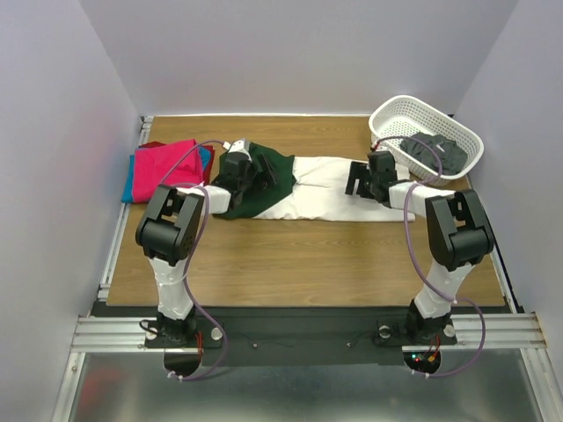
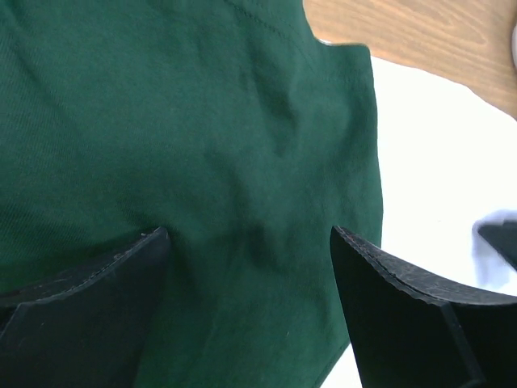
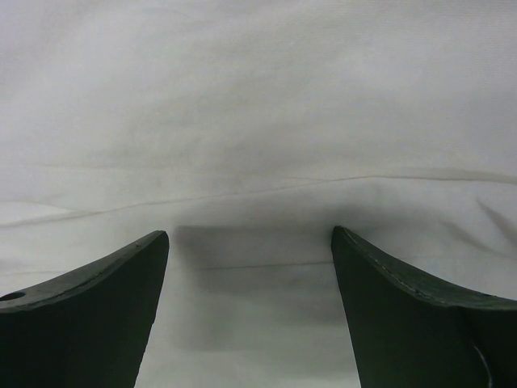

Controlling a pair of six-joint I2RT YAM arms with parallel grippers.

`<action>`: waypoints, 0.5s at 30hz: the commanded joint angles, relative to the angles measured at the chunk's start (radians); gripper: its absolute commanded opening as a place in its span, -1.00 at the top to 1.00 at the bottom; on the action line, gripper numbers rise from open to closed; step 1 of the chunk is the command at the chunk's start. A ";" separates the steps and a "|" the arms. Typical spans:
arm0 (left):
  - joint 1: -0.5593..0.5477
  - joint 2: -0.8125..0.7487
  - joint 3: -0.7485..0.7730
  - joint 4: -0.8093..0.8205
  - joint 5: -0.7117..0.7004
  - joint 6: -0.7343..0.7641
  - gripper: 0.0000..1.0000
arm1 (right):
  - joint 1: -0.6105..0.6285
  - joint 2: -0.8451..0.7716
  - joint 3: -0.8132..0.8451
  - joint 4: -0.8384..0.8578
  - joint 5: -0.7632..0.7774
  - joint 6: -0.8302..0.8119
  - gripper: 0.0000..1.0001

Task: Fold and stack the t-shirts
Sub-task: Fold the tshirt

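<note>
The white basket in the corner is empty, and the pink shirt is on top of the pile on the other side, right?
Not quite. The white basket isn't empty: a dark grey garment lies inside it, as the top external view shows. The rest holds: the magenta shirt is on top of the pile on the other side.

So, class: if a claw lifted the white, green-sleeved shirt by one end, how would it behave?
Probably floppy: the white shirt lies flat with soft creases, so it would likely sag. Its green sleeve wrinkles loosely, suggesting thin, light cloth. Pushed, it would probably bunch up, not slide.
</note>
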 commanded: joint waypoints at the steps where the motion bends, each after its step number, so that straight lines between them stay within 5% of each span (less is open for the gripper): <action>1: 0.018 0.060 0.109 -0.097 0.047 0.057 -0.87 | 0.016 -0.002 -0.115 -0.106 -0.132 0.083 -0.75; 15: 0.024 0.183 0.387 -0.231 0.034 0.113 -0.86 | 0.134 -0.202 -0.271 -0.157 -0.244 0.146 -0.71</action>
